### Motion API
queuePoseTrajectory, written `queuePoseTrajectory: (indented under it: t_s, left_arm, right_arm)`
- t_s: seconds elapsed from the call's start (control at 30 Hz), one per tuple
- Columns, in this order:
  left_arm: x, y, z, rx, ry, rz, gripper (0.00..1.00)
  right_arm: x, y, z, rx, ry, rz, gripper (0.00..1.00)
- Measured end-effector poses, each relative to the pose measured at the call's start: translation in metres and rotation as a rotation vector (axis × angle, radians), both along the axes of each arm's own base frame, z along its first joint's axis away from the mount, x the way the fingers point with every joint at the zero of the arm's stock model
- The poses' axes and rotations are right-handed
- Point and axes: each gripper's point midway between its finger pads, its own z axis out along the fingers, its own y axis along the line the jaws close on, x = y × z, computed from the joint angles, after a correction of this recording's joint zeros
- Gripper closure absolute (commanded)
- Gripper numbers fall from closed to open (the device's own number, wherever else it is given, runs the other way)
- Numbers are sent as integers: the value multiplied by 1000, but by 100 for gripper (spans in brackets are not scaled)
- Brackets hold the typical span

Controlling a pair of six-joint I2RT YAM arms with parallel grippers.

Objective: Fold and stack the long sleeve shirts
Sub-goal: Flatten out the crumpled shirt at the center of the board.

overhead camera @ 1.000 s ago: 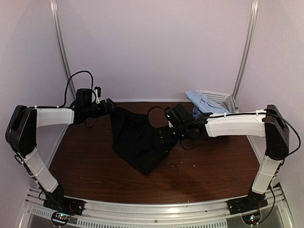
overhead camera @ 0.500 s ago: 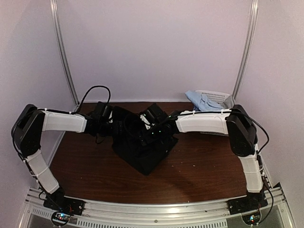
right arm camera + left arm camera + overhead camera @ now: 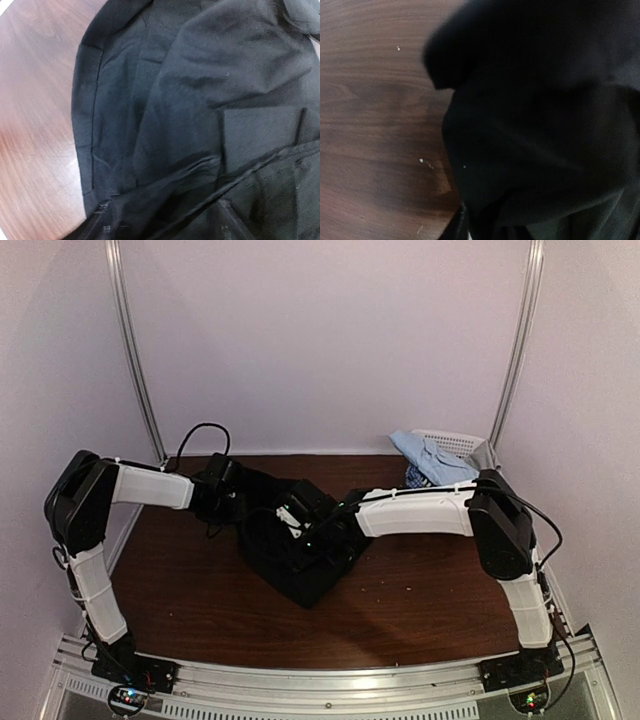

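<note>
Soft light is falling from above; the tabletop (image 3: 30, 75) is glaring pale in the right wrist view, while the black shirt (image 3: 545, 125) is blurring into featureless dark in the left wrist view

The black shirt (image 3: 300, 582) is matt, creased cloth. The surface (image 3: 430, 590) is dark grained wood with a soft sheen; the basket (image 3: 458, 443) is white plastic lattice.

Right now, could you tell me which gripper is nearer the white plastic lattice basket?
Right. The right gripper is over the black cloth shirt, left of the basket; the left gripper is farther, at the shirt's left edge.
</note>
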Motion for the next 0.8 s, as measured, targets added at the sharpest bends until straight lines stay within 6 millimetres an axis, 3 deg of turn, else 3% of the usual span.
queuePoseTrajectory:
  t_s: [0.17, 0.27, 0.33, 0.57, 0.67, 0.8]
  left_arm:
    - [10, 3, 3, -18, -6, 1, 100]
    - [15, 2, 3, -39, -8, -5, 100]
    - [19, 2, 2, -55, -5, -10, 100]
    - [41, 15, -3, -116, 13, 0, 100]
    - [55, 22, -2, -154, 12, 7, 100]
    - [73, 25, -3, -205, 14, 0, 100]
  right_arm:
    - [-10, -8, -16, -33, 26, -1, 86]
    - [-16, -21, -28, -64, 47, -20, 96]
    - [-21, -31, -26, -60, 51, -40, 100]
    - [-57, -75, 14, 3, 38, -114, 100]
    - [-90, -79, 12, 34, 62, -111, 100]
    - [-128, -84, -14, 20, 119, -101, 75]
